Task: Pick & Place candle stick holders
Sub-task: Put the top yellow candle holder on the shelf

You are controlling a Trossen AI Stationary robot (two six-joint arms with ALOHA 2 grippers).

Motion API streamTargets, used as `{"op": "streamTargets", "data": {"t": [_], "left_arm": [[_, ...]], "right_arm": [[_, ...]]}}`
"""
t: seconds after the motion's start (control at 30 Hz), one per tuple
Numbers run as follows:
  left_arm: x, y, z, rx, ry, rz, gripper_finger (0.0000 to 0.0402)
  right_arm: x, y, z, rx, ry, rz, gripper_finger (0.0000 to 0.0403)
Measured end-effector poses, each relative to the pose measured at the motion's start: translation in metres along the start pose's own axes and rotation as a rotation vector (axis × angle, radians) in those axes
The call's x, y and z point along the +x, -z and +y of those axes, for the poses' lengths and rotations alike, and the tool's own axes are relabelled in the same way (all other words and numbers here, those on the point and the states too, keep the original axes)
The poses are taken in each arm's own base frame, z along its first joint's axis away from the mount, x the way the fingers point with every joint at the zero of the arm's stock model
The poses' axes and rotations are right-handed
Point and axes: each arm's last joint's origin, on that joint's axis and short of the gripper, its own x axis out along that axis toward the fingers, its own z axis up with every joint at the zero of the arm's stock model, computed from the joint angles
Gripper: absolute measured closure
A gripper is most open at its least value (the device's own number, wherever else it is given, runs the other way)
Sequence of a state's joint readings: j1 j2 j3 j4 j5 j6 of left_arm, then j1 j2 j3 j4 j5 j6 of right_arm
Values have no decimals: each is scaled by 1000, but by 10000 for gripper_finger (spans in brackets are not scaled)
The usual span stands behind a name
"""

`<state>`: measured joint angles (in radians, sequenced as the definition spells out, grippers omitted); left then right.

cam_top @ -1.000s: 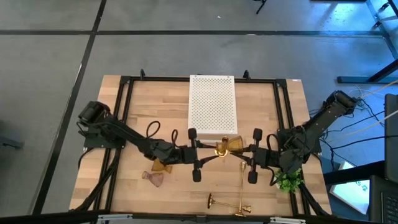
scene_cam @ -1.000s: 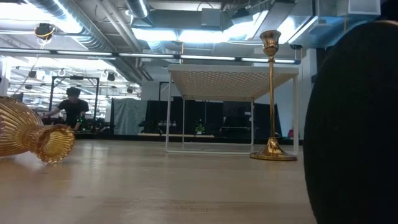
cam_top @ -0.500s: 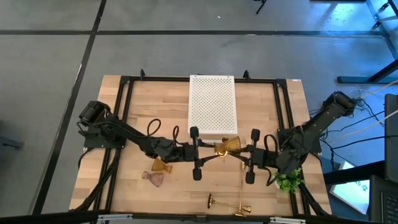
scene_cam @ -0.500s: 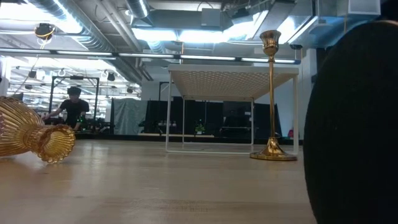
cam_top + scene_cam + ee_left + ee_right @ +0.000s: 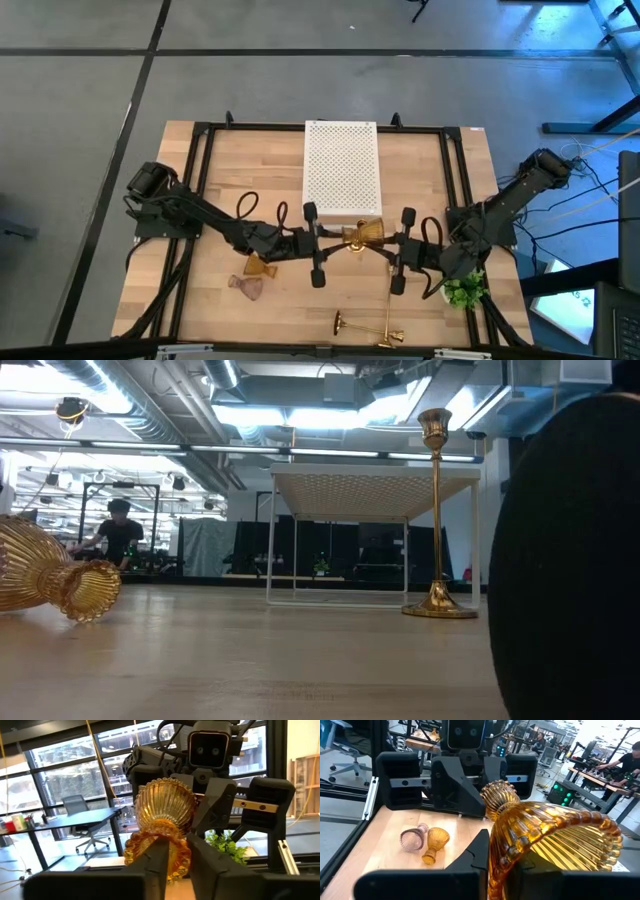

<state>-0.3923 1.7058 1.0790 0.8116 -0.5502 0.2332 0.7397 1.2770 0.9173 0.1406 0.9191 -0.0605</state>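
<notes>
Both grippers meet mid-table on one amber glass holder (image 5: 364, 236), just in front of the white perforated box (image 5: 341, 170). Left gripper (image 5: 175, 851) has its fingers (image 5: 156, 857) at the rim of the holder's small flared foot, w/ the ribbed bowl pointing toward the other arm. Right gripper (image 5: 503, 870) is clamped on the same holder from the opposite side, fingers (image 5: 478, 851) pinching the rim of the flared ribbed cup, so the piece hangs sideways btwn the two arms. In the high view the left arm reaches in from the table's left edge, the right arm from the right edge; grippers face each other, nearly touching. Left of the left gripper, a 2nd amber goblet (image 5: 258, 266) and a pinkish-purple goblet (image 5: 247, 287) lie on their sides, just beside each other on the wood table (image 5: 230, 180). Toward the front edge lie brass candlesticks (image 5: 372, 327), one long stem (image 5: 388, 300) running front-to-back, crossed near the base by another. Small green plant (image 5: 465, 291) sits at the right edge, under the right arm. Low view: a brass candlestick (image 5: 437, 520) stands upright beside the box; an amber goblet (image 5: 55, 579) lies tipped at far left; a person (image 5: 118, 538) shows far back in the room.
</notes>
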Motion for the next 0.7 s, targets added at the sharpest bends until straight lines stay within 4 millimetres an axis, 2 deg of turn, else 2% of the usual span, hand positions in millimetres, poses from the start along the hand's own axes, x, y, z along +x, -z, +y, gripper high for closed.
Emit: {"op": "streamTargets", "data": {"t": [0.07,0.2,0.5,0.6,0.7], "left_arm": [[0,0,1,-8,0,-1,372],[0,0,1,-12,-1,0,372],[-2,0,2,13,-12,47,378],[-9,-9,3,22,-60,73,378],[-15,-16,2,30,-66,87,378]], "right_arm": [[0,0,0,0,11,1,381],[0,0,0,-3,10,3,366],[-7,0,7,-57,-52,-6,184],[-11,-1,9,-61,-64,-16,146],[-14,-3,10,-72,-70,-11,128]]}}
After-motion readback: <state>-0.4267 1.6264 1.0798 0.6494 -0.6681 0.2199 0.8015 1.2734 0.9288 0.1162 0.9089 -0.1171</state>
